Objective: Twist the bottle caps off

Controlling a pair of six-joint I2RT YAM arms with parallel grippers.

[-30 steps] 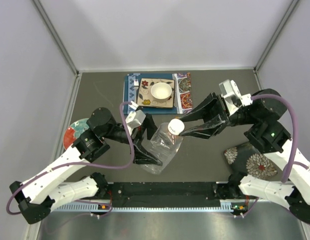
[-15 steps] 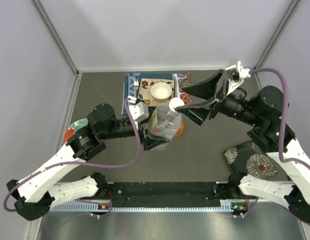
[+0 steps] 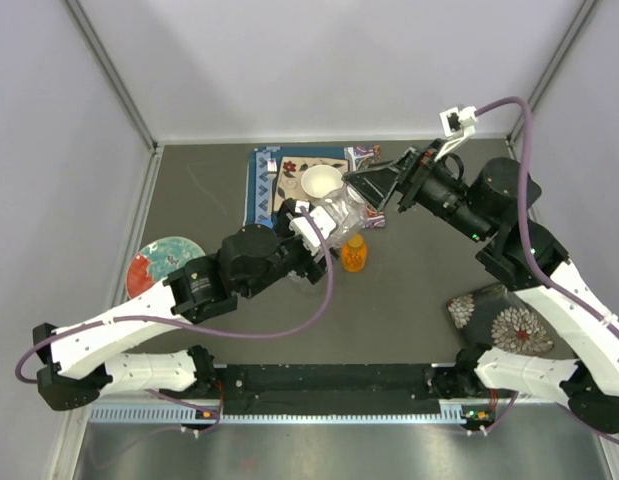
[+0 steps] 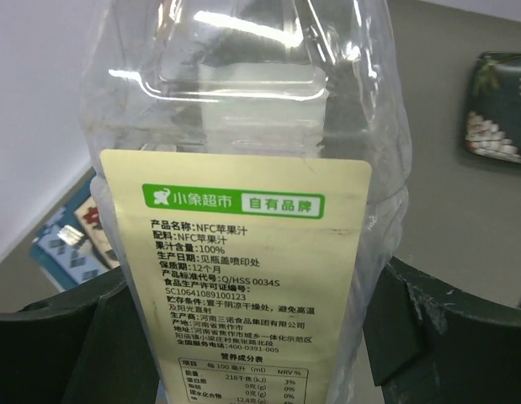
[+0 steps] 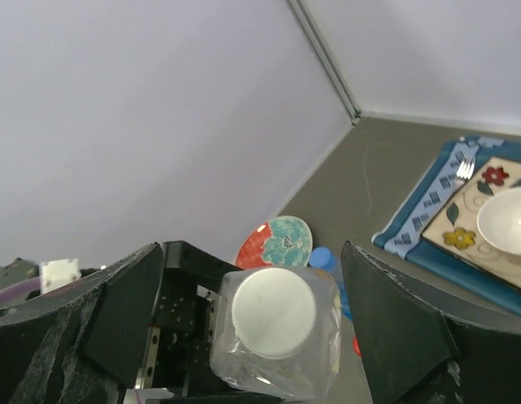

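My left tool (image 4: 252, 341) is clamped on the clear bottle (image 4: 243, 101), while my right tool (image 5: 260, 320) stands wide open either side of its white cap (image 5: 273, 313).

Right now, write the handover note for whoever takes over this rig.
Left tool: shut on the clear bottle, holding it tilted.
Right tool: open, one finger on each side of the white cap, not touching it.
The white cap is on the held bottle. The orange bottle is on the table beside it.
Done: no cap visibly off.
Left: close on the white cap and twist it off, then do the other caps.
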